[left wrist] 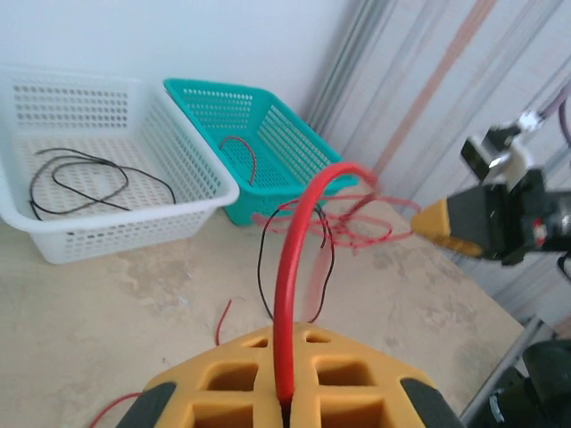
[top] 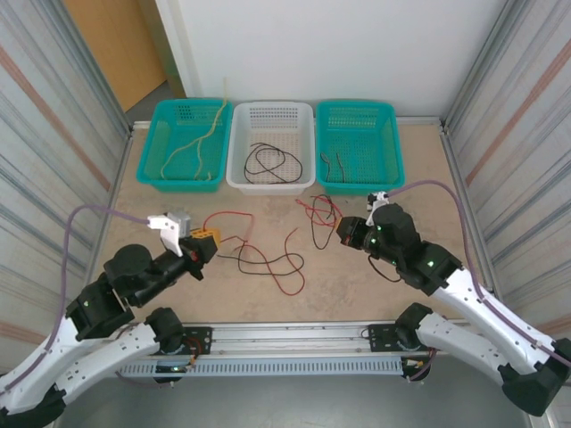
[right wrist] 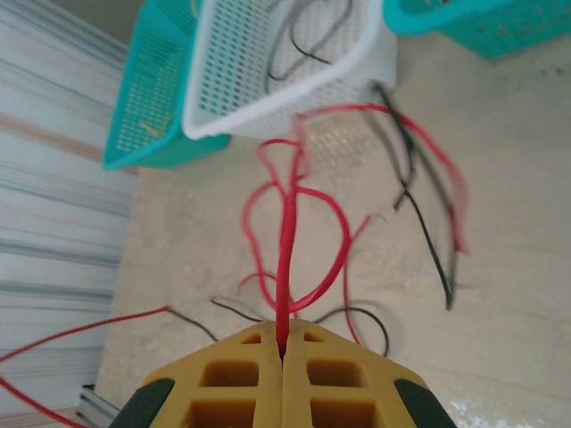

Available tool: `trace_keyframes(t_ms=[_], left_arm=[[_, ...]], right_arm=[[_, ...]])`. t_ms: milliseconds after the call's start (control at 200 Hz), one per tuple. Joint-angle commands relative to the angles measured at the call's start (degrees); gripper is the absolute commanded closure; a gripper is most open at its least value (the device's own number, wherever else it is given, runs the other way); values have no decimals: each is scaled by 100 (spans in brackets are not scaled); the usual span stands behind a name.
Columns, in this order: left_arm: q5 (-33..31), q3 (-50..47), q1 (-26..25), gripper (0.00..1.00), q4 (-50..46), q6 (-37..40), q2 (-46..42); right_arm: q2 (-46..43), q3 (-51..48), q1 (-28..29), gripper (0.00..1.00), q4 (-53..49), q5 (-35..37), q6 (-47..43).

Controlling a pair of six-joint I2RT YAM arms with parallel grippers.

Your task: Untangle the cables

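Pulling gently matters here: your left end effector and right end effector each pinch a red cable; separate them slowly, left and right, watching the black cable for snags.

L tool & R tool both pinched closed, angled inward.
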Motion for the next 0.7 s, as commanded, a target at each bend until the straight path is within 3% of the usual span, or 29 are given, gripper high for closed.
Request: trace_keyframes(t_ms=[0, 150, 205, 331, 451, 596, 691], left_arm=[[-285, 463, -33, 100, -4, 39, 289], [150, 862, -33, 100, 478, 114, 778], [278, 980, -33, 100, 648, 118, 927], [532, 1255, -33, 100, 936, 190, 1227], [734, 1583, -33, 100, 937, 337, 1489], [801, 1550, -33, 100, 1257, 274, 1488], [998, 1675, -33, 100, 1386, 231, 1594]], right_arm=[[242, -337, 203, 100, 345, -20, 338], [756, -326, 847, 99, 585, 66, 209], [998, -75, 1120, 91, 428, 170, -21], [1490, 677, 1831, 62, -130, 801, -571], [1606, 1160, 2239, 46, -272, 1287, -904], [1452, 1186, 2354, 31, 279, 1277, -1222], [1537, 1061, 2354, 29, 868, 923, -1328]])
